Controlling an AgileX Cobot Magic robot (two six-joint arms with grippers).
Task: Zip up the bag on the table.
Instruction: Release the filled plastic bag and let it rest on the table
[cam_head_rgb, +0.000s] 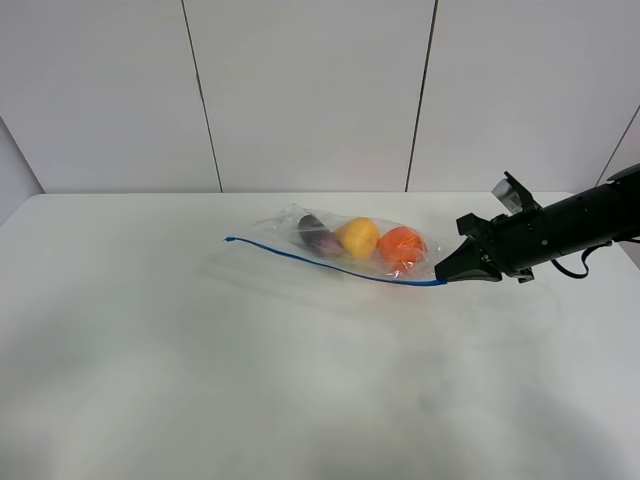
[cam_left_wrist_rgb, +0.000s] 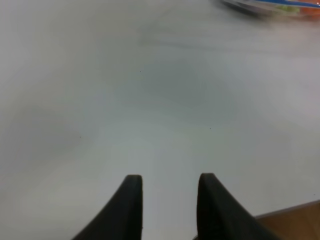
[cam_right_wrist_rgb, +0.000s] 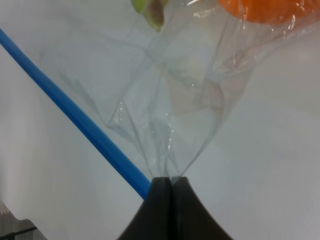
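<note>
The clear crinkly bag (cam_head_rgb: 345, 245) lies on the white table (cam_head_rgb: 250, 360) right of centre, with an eggplant (cam_head_rgb: 318, 238), a yellow pear (cam_head_rgb: 357, 238) and an orange (cam_head_rgb: 401, 246) inside. Its blue zipper strip (cam_head_rgb: 330, 266) runs along the near edge. My right gripper (cam_head_rgb: 447, 274) is shut on the bag's right corner, at the end of the strip; the right wrist view shows the closed tips (cam_right_wrist_rgb: 170, 184) pinching the plastic (cam_right_wrist_rgb: 165, 125) beside the strip (cam_right_wrist_rgb: 75, 117). My left gripper (cam_left_wrist_rgb: 167, 190) is open and empty over bare table; the bag (cam_left_wrist_rgb: 272, 6) lies far from it.
White wall panels stand behind the table. The left arm is out of the exterior view. A table edge with brown floor beyond it (cam_left_wrist_rgb: 295, 222) shows near the left gripper.
</note>
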